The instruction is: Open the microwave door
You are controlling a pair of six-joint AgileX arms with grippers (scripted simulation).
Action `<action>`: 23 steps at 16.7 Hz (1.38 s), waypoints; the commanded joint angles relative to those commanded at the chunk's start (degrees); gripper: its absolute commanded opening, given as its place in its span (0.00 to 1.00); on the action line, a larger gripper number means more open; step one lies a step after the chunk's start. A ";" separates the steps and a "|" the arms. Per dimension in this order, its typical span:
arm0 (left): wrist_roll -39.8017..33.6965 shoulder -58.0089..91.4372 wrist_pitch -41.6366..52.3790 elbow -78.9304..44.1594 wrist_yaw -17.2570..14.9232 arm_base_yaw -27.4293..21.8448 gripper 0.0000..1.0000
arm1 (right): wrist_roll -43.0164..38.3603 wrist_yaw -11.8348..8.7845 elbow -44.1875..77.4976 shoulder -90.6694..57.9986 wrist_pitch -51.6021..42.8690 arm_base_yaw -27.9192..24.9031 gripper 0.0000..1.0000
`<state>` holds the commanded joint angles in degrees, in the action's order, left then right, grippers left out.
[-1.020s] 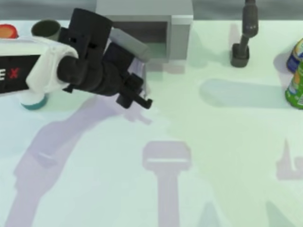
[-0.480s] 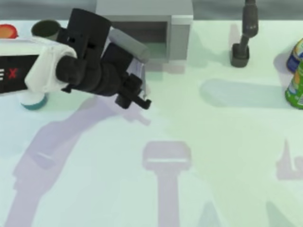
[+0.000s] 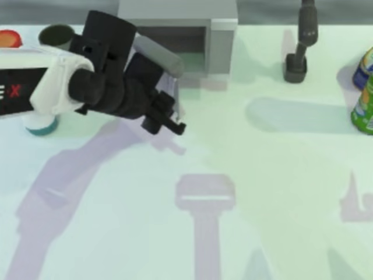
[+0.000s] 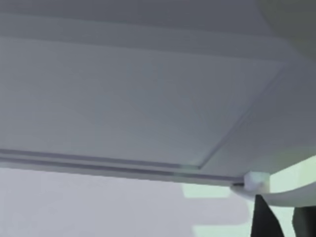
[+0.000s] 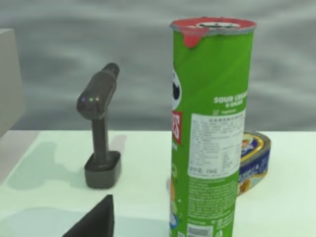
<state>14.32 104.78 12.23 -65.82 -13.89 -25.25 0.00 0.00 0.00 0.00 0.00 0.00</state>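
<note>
At the bench's far edge, a little left of centre, the microwave [image 3: 198, 35] stands with its cavity showing and its door [image 3: 158, 53] swung outward toward the left, the panel angled away from the box. Our left gripper [image 3: 172, 123] sits at the door's free edge, just in front of the microwave; its dark fingers [image 3: 175, 125] stick out past the edge, but we cannot tell whether they are spread or pinching the handle. The left wrist view is filled by the door's grey panel [image 4: 138, 108], with a pale handle end [image 4: 256, 181] at its corner.

Around the left arm, along the bench's left edge, stand a dark cup [image 3: 57, 36], a red-orange object [image 3: 8, 39] and a teal-based item [image 3: 41, 123], all partly hidden. A dark drill-like tool [image 3: 298, 52] stands upright near the far edge, right of the microwave and well apart from it. At the right edge stand a green chip can [image 3: 364, 105] and a blue tin [image 3: 362, 67], close together. Our right gripper's fingers cannot be made out; a dark tip [image 5: 96, 221] shows in its wrist view.
</note>
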 joint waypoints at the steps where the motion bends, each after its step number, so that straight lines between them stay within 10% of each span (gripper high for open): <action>1: 0.00 0.00 0.00 0.00 0.00 0.00 0.00 | 0.00 0.00 0.00 0.00 0.00 0.00 1.00; 23: 2.86 -0.55 0.73 0.57 -2.20 1.21 0.00 | 0.00 0.00 0.00 0.00 0.00 0.00 1.00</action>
<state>17.18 104.23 12.96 -65.25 -16.09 -24.04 0.00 0.00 0.00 0.00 0.00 0.00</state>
